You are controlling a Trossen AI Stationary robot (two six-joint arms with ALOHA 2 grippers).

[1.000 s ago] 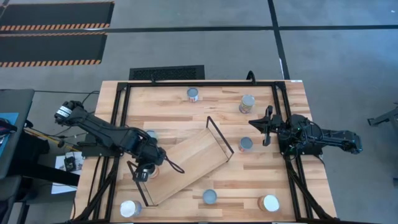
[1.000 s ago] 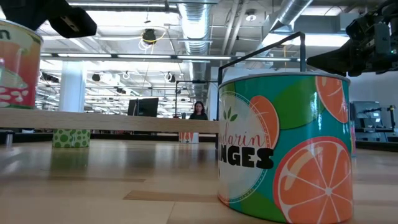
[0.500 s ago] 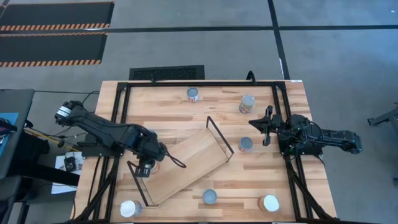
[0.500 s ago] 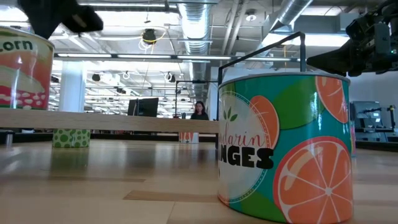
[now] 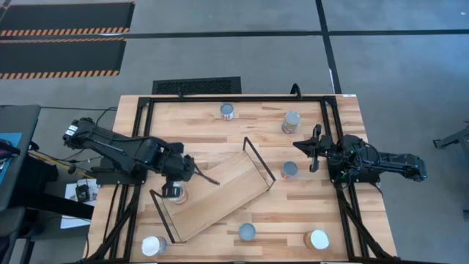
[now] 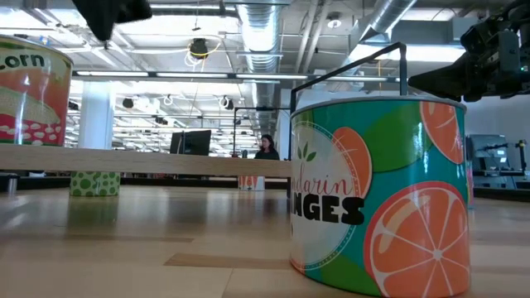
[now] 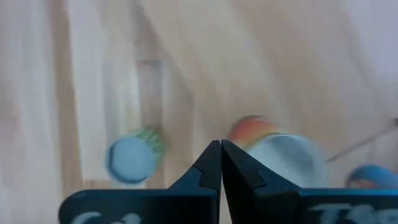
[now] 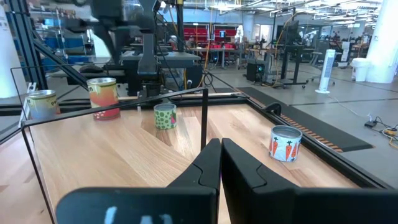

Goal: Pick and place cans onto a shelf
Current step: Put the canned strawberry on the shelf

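Note:
My left gripper (image 5: pixel 178 174) is shut and empty, and hangs above a can with a red and orange label (image 5: pixel 174 192). That can stands upright on the left end of the light-wood shelf (image 5: pixel 220 187), which lies slantwise at the table's middle. In the left wrist view the shut fingers (image 7: pixel 221 158) point down over that can's pale top (image 7: pixel 283 158). In the low view the can (image 6: pixel 29 91) stands on the shelf board (image 6: pixel 166 161), with the gripper (image 6: pixel 108 12) above it. My right gripper (image 5: pixel 304 147) waits shut at the table's right and shows in its own wrist view (image 8: pixel 221 152).
Other cans stand on the table: two at the far edge (image 5: pixel 227 111) (image 5: pixel 291 122), one right of the shelf (image 5: pixel 289 170), and three near the front edge (image 5: pixel 153 246) (image 5: pixel 248 232) (image 5: pixel 319 239). The shelf's black wire end frame (image 5: pixel 260 161) stands upright. The orange-print can (image 6: pixel 381 190) fills the low view.
My left gripper has risen and shifted slightly toward the table's far side, still above the red-and-orange can. The can stays upright on the shelf's left end. My right arm has kept still.

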